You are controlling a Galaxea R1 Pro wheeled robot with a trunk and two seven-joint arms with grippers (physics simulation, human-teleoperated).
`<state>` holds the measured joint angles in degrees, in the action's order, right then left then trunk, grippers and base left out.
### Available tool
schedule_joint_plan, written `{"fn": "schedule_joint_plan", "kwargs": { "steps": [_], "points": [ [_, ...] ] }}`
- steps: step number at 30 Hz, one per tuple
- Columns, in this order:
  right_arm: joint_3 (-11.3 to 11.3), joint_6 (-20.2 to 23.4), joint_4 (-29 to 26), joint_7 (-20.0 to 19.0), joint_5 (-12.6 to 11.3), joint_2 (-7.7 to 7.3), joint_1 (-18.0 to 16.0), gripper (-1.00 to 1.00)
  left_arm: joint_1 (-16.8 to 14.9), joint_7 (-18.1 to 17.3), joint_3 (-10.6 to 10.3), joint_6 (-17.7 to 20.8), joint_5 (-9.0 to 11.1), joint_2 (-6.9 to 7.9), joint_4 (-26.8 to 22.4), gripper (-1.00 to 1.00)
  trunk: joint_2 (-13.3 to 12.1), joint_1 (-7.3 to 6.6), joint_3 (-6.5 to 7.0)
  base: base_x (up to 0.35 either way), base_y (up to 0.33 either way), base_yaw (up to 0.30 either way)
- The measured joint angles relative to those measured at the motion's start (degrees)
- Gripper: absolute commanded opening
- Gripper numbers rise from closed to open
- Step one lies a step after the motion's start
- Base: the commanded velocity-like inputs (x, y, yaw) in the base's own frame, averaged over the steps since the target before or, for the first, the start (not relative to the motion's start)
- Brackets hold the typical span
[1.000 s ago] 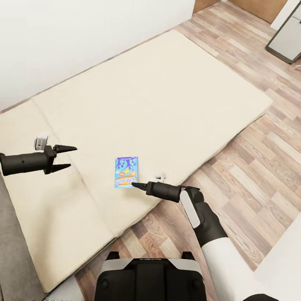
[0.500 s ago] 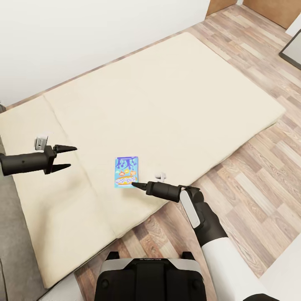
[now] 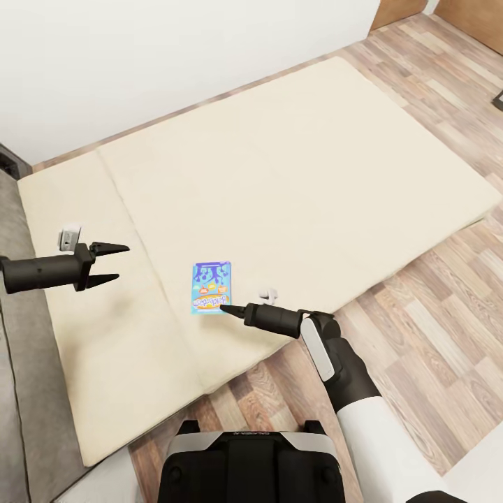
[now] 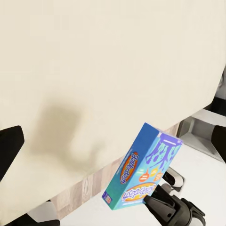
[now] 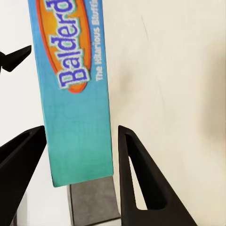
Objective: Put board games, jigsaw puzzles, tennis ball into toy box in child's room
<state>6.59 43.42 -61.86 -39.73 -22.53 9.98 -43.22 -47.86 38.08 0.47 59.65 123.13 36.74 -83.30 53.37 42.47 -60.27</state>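
While your right gripper (image 3: 225, 307) holds it by its near edge, the board game (image 3: 211, 287) hangs above the cream bed (image 3: 279, 175), its blue face with the orange oval turned up toward the head camera. In the right wrist view the box (image 5: 75, 94) stands between the two black fingers (image 5: 141, 183); the finger on one side looks to be touching the box edge, while a narrow gap shows on the other side, so how firm the pinch is cannot be read for certain. From the left wrist view you see the box (image 4: 143, 172) tilted, held clear of the mattress, with the right gripper (image 4: 157, 200) at its lower corner.

Your left gripper (image 3: 112, 264) hovers to the left of the game, well apart from it, over the left part of the bed. Its two pointed fingers are spread and nothing sits between them.

The bed lies low on the wood floor (image 3: 433, 328), which runs along its near and right sides. A white wall (image 3: 175, 49) stands along the far side. A grey strip (image 3: 28, 377) borders the bed's left edge. The robot's dark base (image 3: 251, 464) shows at the near edge of the head view.
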Motion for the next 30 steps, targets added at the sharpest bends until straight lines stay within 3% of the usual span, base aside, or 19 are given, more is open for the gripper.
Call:
{"fn": "schedule_joint_plan", "kwargs": {
  "steps": [21, 30],
  "points": [
    [-0.03, 0.09, -0.13, 0.01, -0.09, 0.00, 0.00, -1.00, 0.02, 0.00, -0.07, 0.07, -0.02, -0.02, 0.00, 1.00, 0.00, 0.00, 0.00, 0.000, 0.000, 0.003],
    [0.10, 0.05, -0.19, 0.00, -0.11, 0.00, 0.02, -1.00, 0.03, 0.06, -0.13, 0.09, 0.01, -0.01, 0.03, 1.00, -3.60, -1.98, 1.65, 0.000, 0.000, 0.000]
  ]
}}
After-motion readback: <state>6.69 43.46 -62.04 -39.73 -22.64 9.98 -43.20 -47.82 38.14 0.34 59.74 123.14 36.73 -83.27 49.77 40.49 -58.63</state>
